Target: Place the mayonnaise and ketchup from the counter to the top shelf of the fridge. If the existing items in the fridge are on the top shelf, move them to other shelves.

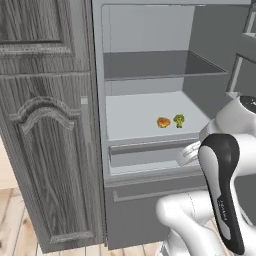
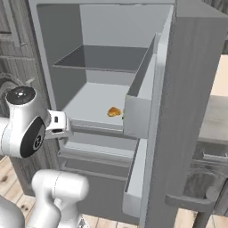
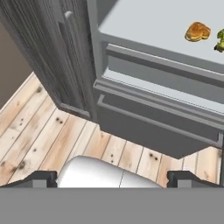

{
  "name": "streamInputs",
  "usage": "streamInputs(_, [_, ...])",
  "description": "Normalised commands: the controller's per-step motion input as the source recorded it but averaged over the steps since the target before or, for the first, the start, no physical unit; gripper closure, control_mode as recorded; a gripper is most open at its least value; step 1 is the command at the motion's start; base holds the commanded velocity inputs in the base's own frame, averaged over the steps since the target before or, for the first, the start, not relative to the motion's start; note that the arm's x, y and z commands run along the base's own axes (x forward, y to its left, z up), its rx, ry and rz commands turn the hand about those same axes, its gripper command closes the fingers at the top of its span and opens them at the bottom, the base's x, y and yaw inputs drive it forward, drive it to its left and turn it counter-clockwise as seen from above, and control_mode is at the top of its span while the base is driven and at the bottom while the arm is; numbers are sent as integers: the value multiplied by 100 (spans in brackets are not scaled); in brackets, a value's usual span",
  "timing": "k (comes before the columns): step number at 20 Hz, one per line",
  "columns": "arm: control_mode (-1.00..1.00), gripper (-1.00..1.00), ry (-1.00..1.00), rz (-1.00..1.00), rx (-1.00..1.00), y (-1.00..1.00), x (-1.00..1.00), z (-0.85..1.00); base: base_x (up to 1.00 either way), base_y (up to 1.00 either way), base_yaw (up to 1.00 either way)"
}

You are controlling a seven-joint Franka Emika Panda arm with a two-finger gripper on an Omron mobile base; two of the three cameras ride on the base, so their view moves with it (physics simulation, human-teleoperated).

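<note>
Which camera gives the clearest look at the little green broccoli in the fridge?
The left base view: the broccoli sits whole on the lower shelf, right of the orange food. In the hand view it is cut by the right edge. In the right base view the fridge door covers its spot.

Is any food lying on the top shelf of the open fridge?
No, the top shelf is bare; the orange food and the broccoli lie on the shelf below it.

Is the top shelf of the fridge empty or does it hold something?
Empty: the top shelf is bare, and the orange item and broccoli lie on the shelf below.
</note>
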Motion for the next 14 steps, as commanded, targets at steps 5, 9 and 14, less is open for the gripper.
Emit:
streamInputs(5, [100, -100, 0, 0, 0, 0, 0, 0, -69, 0, 6])
streamInputs(9, [100, -100, 0, 0, 0, 0, 0, 0, -61, 0, 7])
streamInputs(14, [100, -100, 0, 0, 0, 0, 0, 0, -54, 0, 7])
